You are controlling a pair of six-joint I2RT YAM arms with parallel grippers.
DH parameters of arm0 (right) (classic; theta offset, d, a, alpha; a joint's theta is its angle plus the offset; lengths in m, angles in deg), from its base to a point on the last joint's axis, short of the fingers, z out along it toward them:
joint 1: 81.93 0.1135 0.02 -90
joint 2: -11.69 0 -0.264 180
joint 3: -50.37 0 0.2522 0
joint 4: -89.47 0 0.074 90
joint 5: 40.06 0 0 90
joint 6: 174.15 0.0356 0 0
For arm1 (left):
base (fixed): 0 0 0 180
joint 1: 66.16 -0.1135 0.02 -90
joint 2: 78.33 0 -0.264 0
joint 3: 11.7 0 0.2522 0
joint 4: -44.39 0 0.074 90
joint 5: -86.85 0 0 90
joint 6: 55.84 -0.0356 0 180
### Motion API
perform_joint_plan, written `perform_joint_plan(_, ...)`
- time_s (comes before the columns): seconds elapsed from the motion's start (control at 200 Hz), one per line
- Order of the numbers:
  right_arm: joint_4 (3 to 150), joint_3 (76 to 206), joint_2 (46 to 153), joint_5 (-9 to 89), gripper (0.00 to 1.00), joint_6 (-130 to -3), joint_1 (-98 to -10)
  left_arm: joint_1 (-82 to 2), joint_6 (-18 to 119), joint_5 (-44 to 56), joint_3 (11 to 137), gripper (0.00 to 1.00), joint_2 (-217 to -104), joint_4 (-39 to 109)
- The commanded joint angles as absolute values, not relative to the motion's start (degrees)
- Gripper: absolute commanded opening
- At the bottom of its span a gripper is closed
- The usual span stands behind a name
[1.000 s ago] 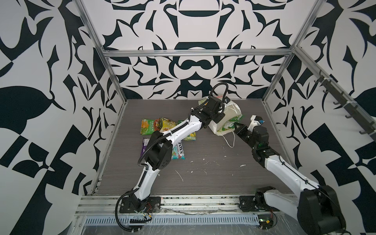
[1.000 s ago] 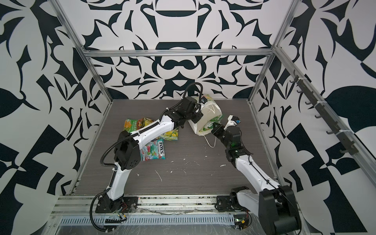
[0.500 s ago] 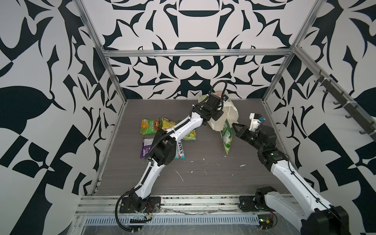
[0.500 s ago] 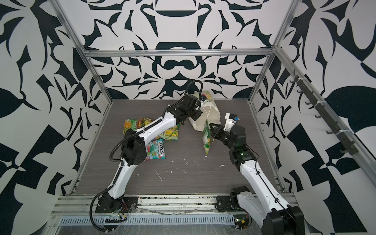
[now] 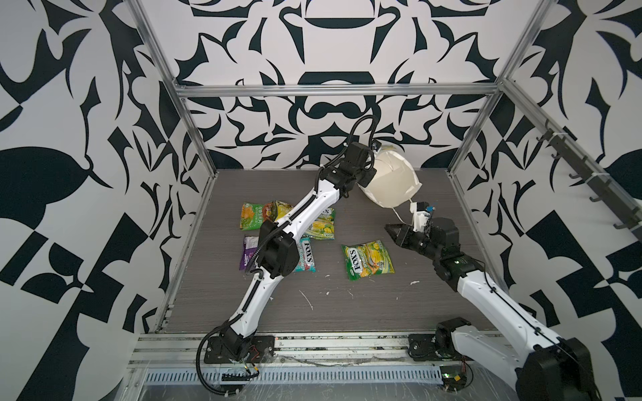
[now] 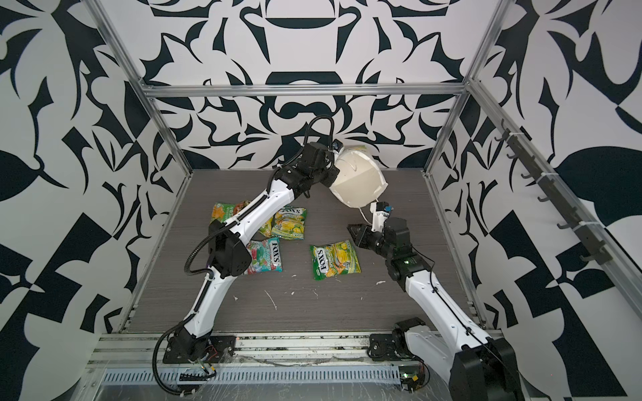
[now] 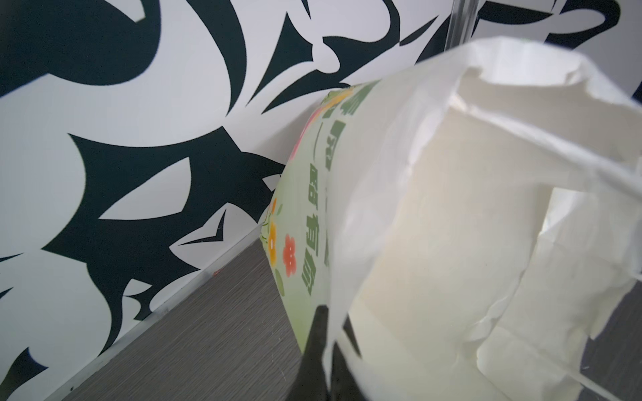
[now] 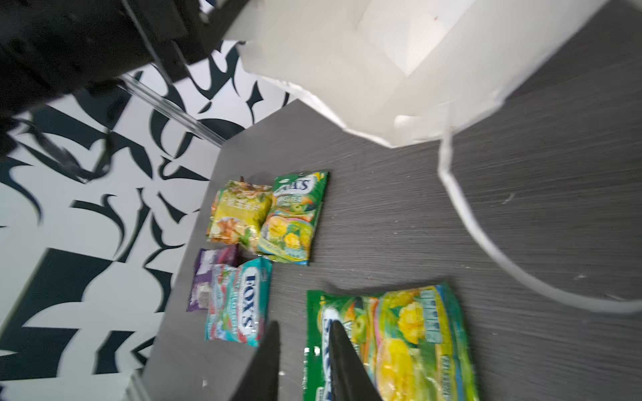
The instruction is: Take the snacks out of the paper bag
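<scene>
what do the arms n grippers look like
Both are white-shelled with black joints: left arm, right arm. A black ribbed cable loops over the left wrist. The right gripper is black with pointed wedge fingers.

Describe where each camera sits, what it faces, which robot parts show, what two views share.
Top view: high front, looking down at table; left arm, right arm.
Top view: beside it, same table, arms.
Left wrist: left arm; faces bag; left gripper pinches its rim.
Right wrist: right arm; faces snacks; right gripper open.
Shared: all show bag.
</scene>
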State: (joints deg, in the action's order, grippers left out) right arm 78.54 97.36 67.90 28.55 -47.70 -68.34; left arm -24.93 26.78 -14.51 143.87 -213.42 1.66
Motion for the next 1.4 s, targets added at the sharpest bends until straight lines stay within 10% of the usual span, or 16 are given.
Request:
perform_joint_plan(0.0, 76.89, 96.51, 65.87, 35.70, 0.36, -50.05, -68.17, -26.14, 34.00, -13.61, 147.63, 0.00, -212.29, -0.65)
perform_joint_plan(1.07, 73.70, 113.12, 78.94, 56.65, 0.35, -53.17, -68.35, -30.39, 80.65, 11.16, 132.46, 0.01, -199.78, -6.29)
perform_joint_plan(1.395, 74.40, 115.25, 80.77, 57.93, 0.35, -54.99, -68.81, -31.42, 76.96, 11.06, 134.56, 0.57, -200.28, -7.91)
